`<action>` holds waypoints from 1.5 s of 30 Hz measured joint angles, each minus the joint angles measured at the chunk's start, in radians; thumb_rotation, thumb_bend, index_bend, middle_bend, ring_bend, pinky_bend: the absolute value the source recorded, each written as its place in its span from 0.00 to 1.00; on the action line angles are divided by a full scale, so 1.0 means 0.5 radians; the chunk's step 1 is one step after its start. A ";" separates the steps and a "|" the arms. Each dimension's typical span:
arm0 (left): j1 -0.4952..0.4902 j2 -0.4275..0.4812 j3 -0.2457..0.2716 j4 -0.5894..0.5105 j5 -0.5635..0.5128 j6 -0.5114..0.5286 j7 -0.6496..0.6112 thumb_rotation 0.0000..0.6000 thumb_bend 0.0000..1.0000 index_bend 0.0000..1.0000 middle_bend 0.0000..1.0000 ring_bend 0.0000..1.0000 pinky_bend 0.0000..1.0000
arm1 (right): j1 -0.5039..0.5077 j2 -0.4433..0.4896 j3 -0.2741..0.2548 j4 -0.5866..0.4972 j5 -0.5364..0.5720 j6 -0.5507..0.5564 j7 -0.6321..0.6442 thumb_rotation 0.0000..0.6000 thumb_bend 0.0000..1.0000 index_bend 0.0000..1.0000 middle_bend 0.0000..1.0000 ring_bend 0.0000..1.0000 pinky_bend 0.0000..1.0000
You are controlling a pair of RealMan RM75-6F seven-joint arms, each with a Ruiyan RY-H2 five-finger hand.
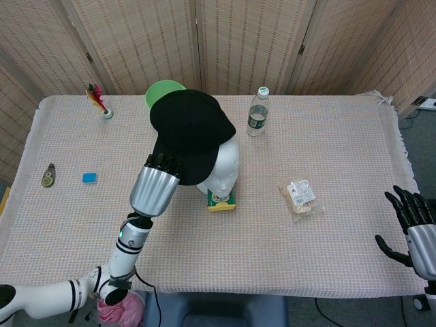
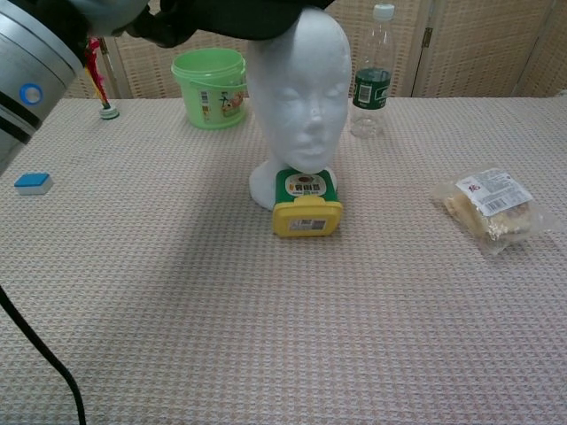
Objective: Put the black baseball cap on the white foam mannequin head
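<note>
Worktop (image 1: 340, 136): covered by a pale woven cloth, carrying every item below.
Left robot hand (image 1: 155, 188): raised above the worktop, fingers gripping the near edge of the black baseball cap (image 1: 192, 131).
Black baseball cap: held just beyond the left robot hand, over the top and left side of the white foam mannequin head (image 2: 301, 88); the chest view shows its dark edge at the crown, but I cannot tell whether it is fully seated.
White foam mannequin head: upright, just right of the left robot hand, face toward the robot.
Right robot hand (image 1: 411, 221): raised at the near right edge of the worktop, fingers spread, holding nothing, well apart from the cap.
Green bucket (image 2: 210, 87): beyond the left robot hand, behind the mannequin head.
Water bottle (image 2: 371, 75): upright, beyond and right of the mannequin head.
Snack packet (image 2: 489, 209): flat on the cloth, between the mannequin head and the right robot hand.
Yellow-green container (image 2: 306, 204): touching the front of the mannequin head's base.
Blue block (image 2: 33, 183): well left of the left robot hand.
</note>
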 measured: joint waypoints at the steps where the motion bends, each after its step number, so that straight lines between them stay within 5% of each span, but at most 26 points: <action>1: -0.006 -0.008 0.000 -0.002 -0.003 -0.007 0.013 1.00 0.47 0.70 0.72 0.59 0.73 | 0.004 0.001 0.000 0.000 0.002 -0.009 -0.002 1.00 0.23 0.00 0.00 0.00 0.00; 32: -0.085 -0.322 0.108 0.013 -0.127 -0.078 0.360 1.00 0.47 0.68 0.71 0.59 0.73 | 0.006 0.028 -0.017 0.012 -0.035 0.014 0.081 1.00 0.25 0.00 0.00 0.00 0.00; 45: -0.020 -0.370 0.115 -0.015 -0.231 -0.035 0.438 1.00 0.45 0.38 0.46 0.45 0.66 | 0.011 0.022 -0.013 0.009 -0.022 0.006 0.059 1.00 0.26 0.00 0.00 0.00 0.00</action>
